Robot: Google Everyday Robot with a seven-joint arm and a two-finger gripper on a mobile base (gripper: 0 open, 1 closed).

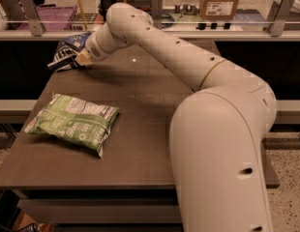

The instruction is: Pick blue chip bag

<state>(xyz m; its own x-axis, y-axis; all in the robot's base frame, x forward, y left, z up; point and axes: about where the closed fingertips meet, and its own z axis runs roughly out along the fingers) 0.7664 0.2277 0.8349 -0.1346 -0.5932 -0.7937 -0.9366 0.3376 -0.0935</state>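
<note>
The blue chip bag [67, 48] is a small crinkled dark-blue foil bag with white markings at the table's far left corner. My gripper [78, 59] reaches to it from the right at the end of the long white arm [155, 42]. It is shut on the bag's right lower edge. The bag stands tipped up against the gripper, and its lower part is close to the table top. The gripper partly hides the bag's right side.
A larger light-green chip bag [73, 122] lies on the front left of the dark table [140, 105]. A railing with posts [29, 13] and shelves of boxes run behind the table. My white base [222, 168] stands at the right front.
</note>
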